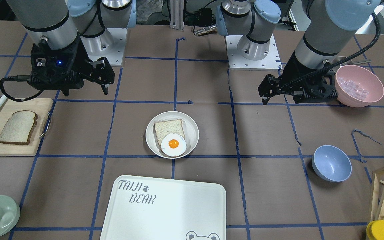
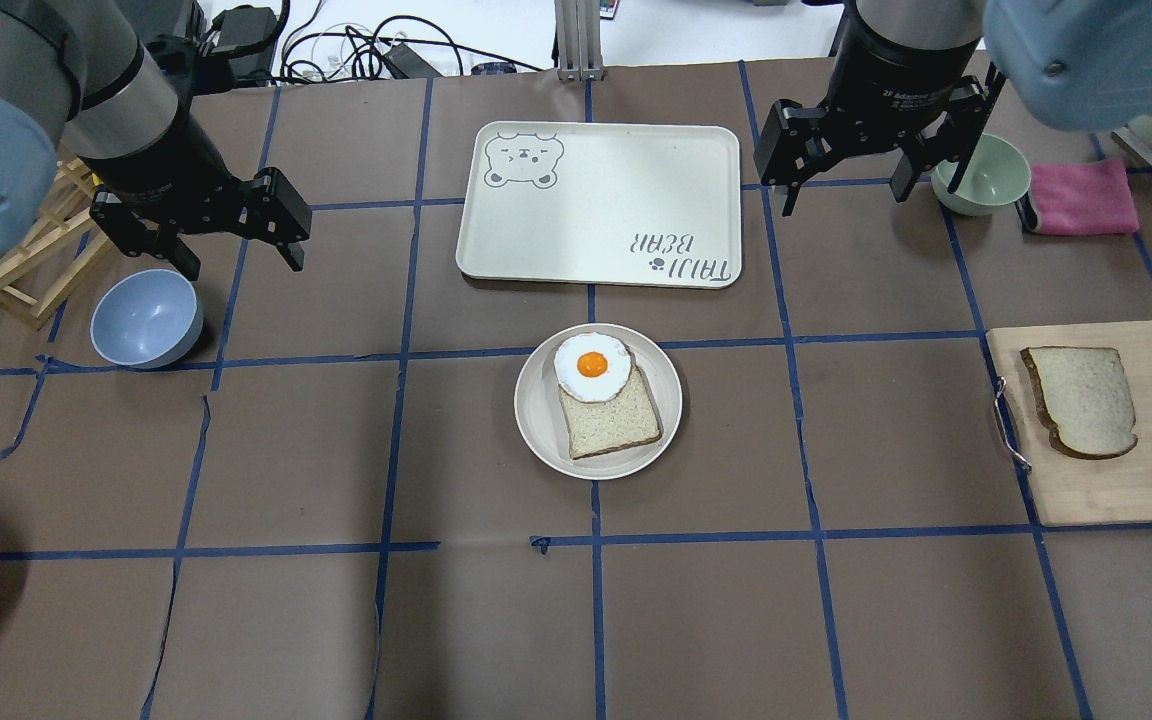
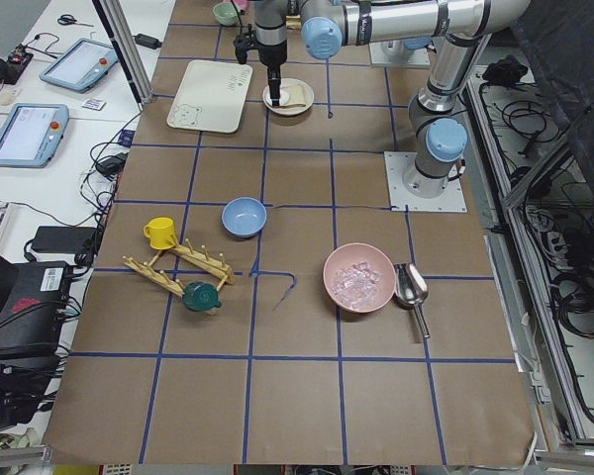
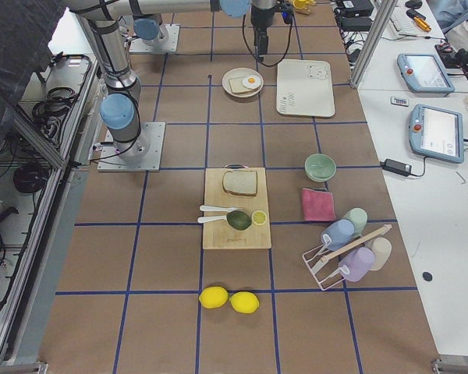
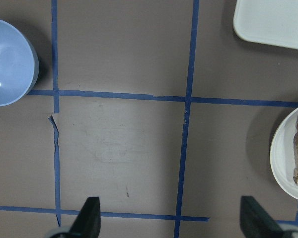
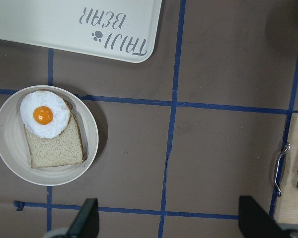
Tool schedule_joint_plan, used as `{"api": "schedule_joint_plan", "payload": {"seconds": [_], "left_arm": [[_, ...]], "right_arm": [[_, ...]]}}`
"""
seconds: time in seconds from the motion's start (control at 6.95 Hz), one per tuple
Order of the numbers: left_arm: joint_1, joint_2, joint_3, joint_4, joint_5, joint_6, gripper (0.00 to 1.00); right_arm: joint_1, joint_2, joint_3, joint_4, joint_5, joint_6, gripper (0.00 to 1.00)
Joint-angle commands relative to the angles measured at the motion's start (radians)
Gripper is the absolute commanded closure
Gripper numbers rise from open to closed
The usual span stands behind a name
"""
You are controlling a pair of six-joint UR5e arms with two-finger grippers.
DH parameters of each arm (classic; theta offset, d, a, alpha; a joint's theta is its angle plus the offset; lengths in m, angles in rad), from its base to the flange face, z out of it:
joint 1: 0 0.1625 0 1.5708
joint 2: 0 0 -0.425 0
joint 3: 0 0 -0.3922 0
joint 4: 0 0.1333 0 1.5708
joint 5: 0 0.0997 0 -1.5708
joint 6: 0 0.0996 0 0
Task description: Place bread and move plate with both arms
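Observation:
The bread (image 2: 1081,400), dark-crusted with a domed top, lies on a wooden cutting board (image 2: 1096,480) at the right; it also shows in the front view (image 1: 18,127). The round off-white plate (image 2: 536,425) sits mid-table and holds a squarer pale slice with a fried egg (image 2: 591,365) on it. The plate also shows in the right wrist view (image 6: 5,148) and the left wrist view (image 5: 280,158). My left gripper (image 2: 241,258) hovers open and empty above the table, left of the plate. My right gripper (image 2: 848,185) hovers open and empty at the far right of the tray.
The white TAIJI BEAR tray (image 2: 601,205) lies just beyond the plate. A blue bowl (image 2: 146,318) and a wooden rack (image 2: 16,270) are near my left gripper. A green bowl (image 2: 981,175) and a pink cloth (image 2: 1081,197) are by my right gripper. A pink bowl (image 1: 358,86) stands near the left arm.

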Motion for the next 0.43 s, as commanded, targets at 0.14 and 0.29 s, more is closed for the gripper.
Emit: {"api": "schedule_joint_plan", "payload": {"seconds": [0.14,0.29], "left_arm": [[0.001,0.005,-0.001,0.0,0.003,0.0,0.0],[0.001,0.002,-0.001,0.0,0.002,0.0,0.0]], "right_arm": [[-0.001,-0.002,0.0,-0.002,-0.002,0.0,0.0],[0.001,-0.005,0.006,-0.021,-0.002,0.003,0.0]]}}
